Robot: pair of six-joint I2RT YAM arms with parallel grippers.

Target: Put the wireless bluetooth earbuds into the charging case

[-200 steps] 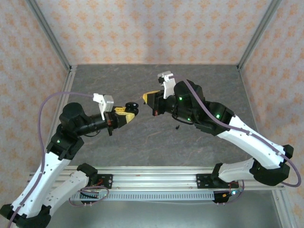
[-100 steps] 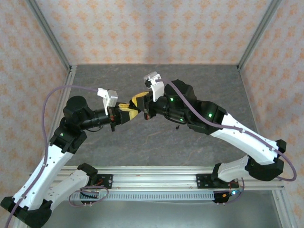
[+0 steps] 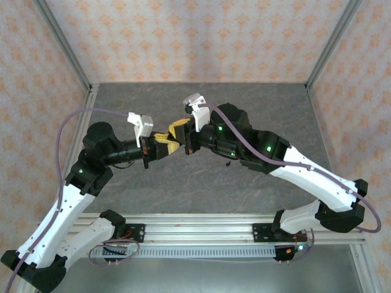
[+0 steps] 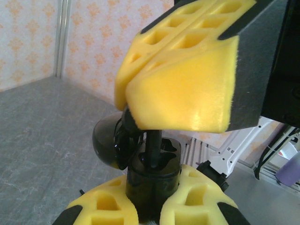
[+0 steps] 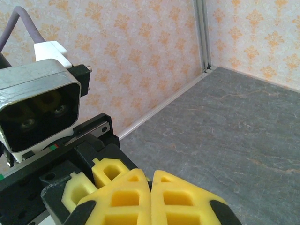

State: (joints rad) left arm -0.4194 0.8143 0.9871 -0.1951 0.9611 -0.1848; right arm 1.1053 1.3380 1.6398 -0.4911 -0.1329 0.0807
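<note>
We note left end effector [image 4: 149, 208] clamped on open charging case [image 4: 153, 174]. Right end effector [image 4: 154, 79] directly above, fingers together. Black earbud [image 4: 153, 147] stem upright between them, entering socket. Pinch on earbud: cannot tell.

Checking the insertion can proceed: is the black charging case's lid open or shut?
Open: the black charging case has its lid swung back beside its exposed top.

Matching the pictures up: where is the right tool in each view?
Top external: right tool at centre, meeting left tool.
Left wrist: tool upper right, black earbud at its tip, over the black case.
Right wrist: tool bottom centre.
Shared landmark: grey table.
</note>
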